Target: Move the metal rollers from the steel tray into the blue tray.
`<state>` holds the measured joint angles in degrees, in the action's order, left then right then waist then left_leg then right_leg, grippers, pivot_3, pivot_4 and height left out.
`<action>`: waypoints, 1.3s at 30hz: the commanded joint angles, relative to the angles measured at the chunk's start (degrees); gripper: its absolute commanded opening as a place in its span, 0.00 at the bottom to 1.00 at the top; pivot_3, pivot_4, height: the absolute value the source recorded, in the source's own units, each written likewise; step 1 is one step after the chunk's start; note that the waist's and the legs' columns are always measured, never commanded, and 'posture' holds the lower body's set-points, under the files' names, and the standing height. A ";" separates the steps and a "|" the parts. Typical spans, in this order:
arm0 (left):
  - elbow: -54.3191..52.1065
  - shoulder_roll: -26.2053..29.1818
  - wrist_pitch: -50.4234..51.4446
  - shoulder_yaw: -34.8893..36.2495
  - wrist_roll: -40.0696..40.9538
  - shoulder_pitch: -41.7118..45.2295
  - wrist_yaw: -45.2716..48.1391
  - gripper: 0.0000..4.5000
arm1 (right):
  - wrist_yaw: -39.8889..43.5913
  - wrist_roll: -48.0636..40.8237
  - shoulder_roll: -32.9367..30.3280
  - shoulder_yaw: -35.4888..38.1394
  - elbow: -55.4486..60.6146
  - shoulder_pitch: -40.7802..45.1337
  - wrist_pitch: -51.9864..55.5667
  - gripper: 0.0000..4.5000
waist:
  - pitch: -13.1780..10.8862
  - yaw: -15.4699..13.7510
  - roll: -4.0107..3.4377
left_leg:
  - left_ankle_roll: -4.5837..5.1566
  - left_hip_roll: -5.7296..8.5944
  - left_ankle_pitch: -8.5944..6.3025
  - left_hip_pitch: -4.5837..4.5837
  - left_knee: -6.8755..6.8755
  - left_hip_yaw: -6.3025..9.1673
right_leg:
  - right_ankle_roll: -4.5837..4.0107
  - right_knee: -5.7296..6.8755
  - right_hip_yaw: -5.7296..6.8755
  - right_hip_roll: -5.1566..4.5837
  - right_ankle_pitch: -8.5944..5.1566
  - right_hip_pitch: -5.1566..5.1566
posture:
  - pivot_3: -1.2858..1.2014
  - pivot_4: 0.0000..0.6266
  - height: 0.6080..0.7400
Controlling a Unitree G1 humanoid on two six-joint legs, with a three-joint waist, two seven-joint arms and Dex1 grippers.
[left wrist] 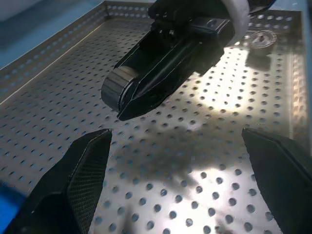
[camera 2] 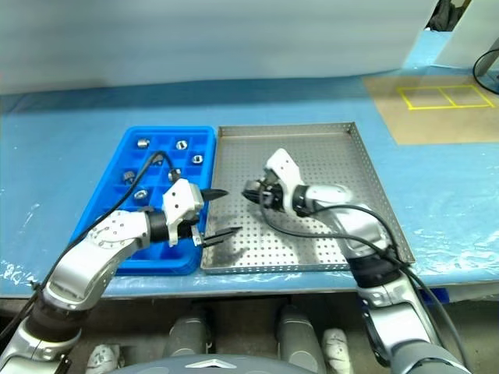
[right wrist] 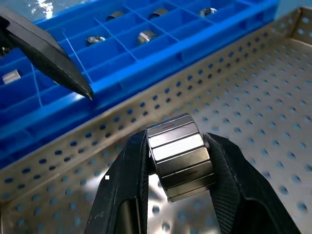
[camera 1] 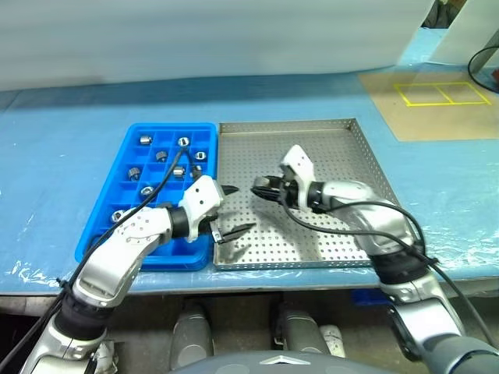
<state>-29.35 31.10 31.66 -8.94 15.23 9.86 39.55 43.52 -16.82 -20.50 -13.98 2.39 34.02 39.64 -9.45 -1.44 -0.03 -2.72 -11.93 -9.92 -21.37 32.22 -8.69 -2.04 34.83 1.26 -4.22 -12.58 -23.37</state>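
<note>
My right gripper (camera 1: pixel 258 188) hovers over the left part of the steel tray (camera 1: pixel 335 148), shut on a metal roller (right wrist: pixel 180 156), a faceted silver cylinder pinched between both fingers. The same roller (left wrist: pixel 118 88) shows at that gripper's tip in the left wrist view. My left gripper (camera 1: pixel 240 209) is open at the steel tray's left rim, its tips facing the right gripper a short way apart, nothing between them. The blue tray (camera 1: pixel 171 127) lies directly left of the steel tray. Several rollers (camera 1: pixel 145 140) sit in its cells, one to a cell.
Both trays rest on a table covered with blue sheeting (camera 1: pixel 62 156). A brown board with yellow taped squares (camera 1: pixel 440 93) lies at the back right, with a black cable (camera 1: pixel 483 66) beyond it. A white panel runs along the back.
</note>
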 commanded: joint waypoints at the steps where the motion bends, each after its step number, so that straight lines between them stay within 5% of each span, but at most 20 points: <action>1: -5.88 -0.25 2.18 2.78 -1.15 -3.63 -5.13 1.00 | -0.24 1.72 4.24 -0.87 -5.86 5.54 -5.81 0.29 | 0.00 -0.73 0.00 | 0.00 -0.01 0.00 0.00 0.00 0.01 | 0.00 0.00 0.01 0.00 0.00 0.00 | 0.57 0.24 1.00; 11: -13.85 -2.04 9.36 6.29 -1.84 -11.50 -14.72 1.00 | 3.58 5.31 11.96 -3.20 -19.01 12.63 -13.62 0.29 | 0.00 -4.46 0.01 | -0.16 -0.01 0.09 -0.56 0.00 0.11 | -0.01 0.00 0.12 -0.01 0.00 -0.51 | 0.62 0.24 1.00; 39: -15.66 -1.89 11.35 6.12 -1.36 -12.35 -16.94 1.00 | 5.62 16.17 15.00 -8.51 -30.62 16.35 -15.11 0.29 | 0.00 -5.88 0.02 | -0.25 -0.01 0.14 -0.66 0.01 0.15 | 0.00 0.09 0.14 -0.01 0.00 -0.64 | 0.64 0.24 1.00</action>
<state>-42.96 28.98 43.07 -3.89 13.65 -3.00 22.82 48.95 -2.02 -4.92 -21.48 -27.49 49.76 24.80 -9.45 -7.32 -0.01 -2.97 -11.94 -9.77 -22.03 32.23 -8.54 -2.04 34.92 1.40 -4.23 -12.57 -24.01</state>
